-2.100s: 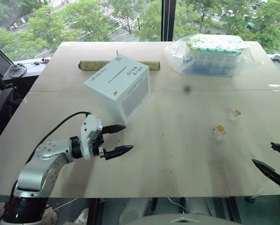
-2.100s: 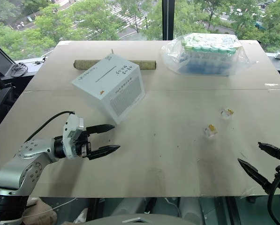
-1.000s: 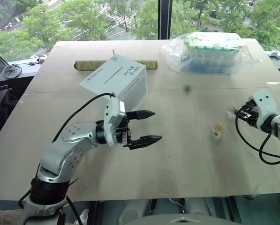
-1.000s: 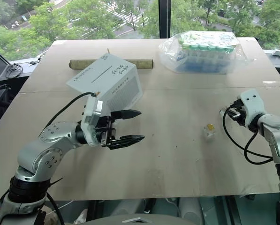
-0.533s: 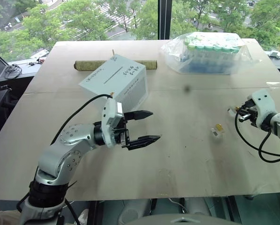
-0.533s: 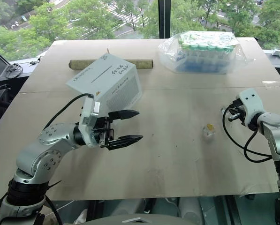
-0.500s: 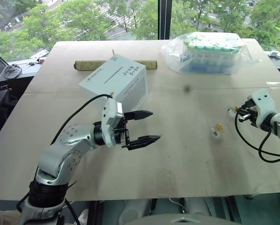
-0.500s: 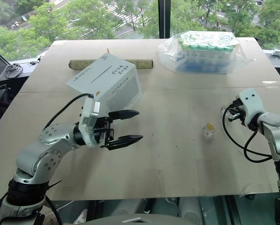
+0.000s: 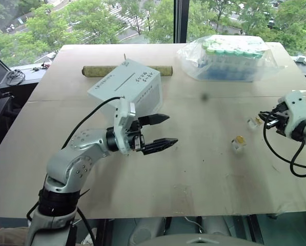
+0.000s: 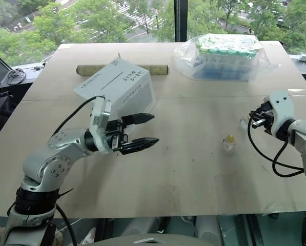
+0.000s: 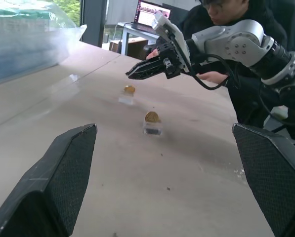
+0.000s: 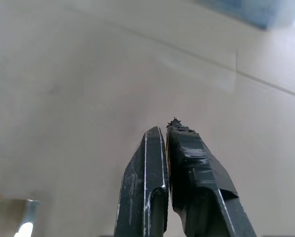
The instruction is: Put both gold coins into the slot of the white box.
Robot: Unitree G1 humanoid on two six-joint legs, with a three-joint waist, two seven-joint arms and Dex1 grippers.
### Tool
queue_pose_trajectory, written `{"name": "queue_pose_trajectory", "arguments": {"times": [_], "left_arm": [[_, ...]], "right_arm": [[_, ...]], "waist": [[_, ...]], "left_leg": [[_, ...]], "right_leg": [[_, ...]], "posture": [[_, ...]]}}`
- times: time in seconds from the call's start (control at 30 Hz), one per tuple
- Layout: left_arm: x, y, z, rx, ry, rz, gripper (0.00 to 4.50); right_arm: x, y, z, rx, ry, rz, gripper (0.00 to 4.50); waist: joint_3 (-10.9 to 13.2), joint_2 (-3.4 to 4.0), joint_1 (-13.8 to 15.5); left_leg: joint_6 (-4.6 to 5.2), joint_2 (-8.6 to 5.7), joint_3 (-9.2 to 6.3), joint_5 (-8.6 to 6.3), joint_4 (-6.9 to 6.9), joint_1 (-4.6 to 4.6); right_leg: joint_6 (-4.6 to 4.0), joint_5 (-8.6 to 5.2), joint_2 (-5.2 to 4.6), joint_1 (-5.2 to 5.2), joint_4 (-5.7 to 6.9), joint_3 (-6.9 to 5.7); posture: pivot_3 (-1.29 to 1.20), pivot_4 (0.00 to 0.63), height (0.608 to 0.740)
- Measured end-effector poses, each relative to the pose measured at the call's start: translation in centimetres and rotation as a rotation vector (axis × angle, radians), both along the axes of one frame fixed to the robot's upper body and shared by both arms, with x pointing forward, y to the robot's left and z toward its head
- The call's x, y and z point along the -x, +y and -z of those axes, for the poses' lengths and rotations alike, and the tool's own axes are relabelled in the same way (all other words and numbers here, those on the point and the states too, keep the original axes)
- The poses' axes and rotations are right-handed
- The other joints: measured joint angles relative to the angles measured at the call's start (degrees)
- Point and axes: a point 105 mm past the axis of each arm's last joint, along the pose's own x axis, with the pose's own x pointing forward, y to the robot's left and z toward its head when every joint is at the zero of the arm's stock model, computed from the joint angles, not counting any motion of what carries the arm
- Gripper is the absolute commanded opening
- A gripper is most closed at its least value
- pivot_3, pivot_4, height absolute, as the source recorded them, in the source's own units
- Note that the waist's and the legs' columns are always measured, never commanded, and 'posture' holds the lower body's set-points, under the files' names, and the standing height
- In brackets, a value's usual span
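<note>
The white box (image 9: pixel 142 97) stands tilted at the table's back left, its slot (image 9: pixel 128 80) on the upper face. My left gripper (image 9: pixel 172 128) hovers open and empty just in front of the box, pointing right. Two gold coins stand in small clear holders on the right: the nearer coin (image 9: pixel 240 139) and the farther coin (image 11: pixel 129 89). My right gripper (image 11: pixel 129 75) hangs shut just above and beside the farther holder (image 9: pixel 253 122). Its fingers (image 12: pixel 152 163) are pressed together, and I see no coin between them.
A clear bag of green-capped tubes (image 9: pixel 229 59) lies at the back right. An olive roll (image 9: pixel 99 70) lies behind the box. A person (image 11: pixel 236 15) sits beyond the table's right edge. Bare tabletop (image 9: pixel 204 169) stretches between the two grippers.
Both arms came in over the table from its near edge. The right gripper shut at the farther holder and then lifted slightly; both coins stay in their holders. The left gripper stays open.
</note>
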Motion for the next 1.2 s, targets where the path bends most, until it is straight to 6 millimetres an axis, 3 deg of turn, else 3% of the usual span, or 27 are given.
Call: {"name": "queue_pose_trajectory", "arguments": {"times": [0.23,0.4,0.5,0.63,1.2], "left_arm": [[-0.5,-0.6,-0.2,0.0,0.012,0.024,4.5],[-0.4,-0.8,0.1,-0.012,0.012,0.036,4.5],[-0.4,-0.8,0.1,-0.014,0.011,0.036,4.5],[-0.4,-0.8,0.1,-0.014,0.01,0.035,4.5],[-0.2,-0.7,0.4,-0.026,0.016,0.027,4.5]], "right_arm": [[1.3,-0.7,0.5,0.063,0.032,-0.014,0.25],[1.1,-0.8,0.6,0.093,0.026,0.004,2.4],[0.9,-0.4,1.2,0.093,0.044,0.01,2.4],[0.4,-0.4,1.5,0.092,0.038,0.038,0.5],[-0.3,0.1,1.8,0.071,0.088,0.031,0.5]], "waist": [[0.0,0.0,-0.1],[0.0,-0.01,-0.6],[0.0,-0.01,-0.7],[0.0,-0.01,-1.1],[0.0,-0.01,-1.3]], "left_leg": [[0.0,0.0,0.06,0.0,0.0,0.01],[0.0,0.04,0.1,0.0,0.0,0.01],[0.0,0.04,0.1,0.0,0.0,0.01],[0.0,0.03,0.11,0.0,0.0,0.01],[0.0,0.04,0.11,0.0,0.0,0.01]], "right_leg": [[0.0,0.0,0.0,-0.02,0.01,0.04],[0.0,0.0,0.02,-0.02,0.03,0.06],[0.0,0.0,0.02,-0.02,0.03,0.07],[0.0,0.0,0.02,-0.02,0.03,0.07],[0.0,0.0,0.02,-0.03,0.03,0.07]], "posture": [[0.0,0.15,0.74],[0.0,0.15,0.74],[0.0,0.15,0.74],[0.0,0.15,0.74],[0.0,0.15,0.74]]}}
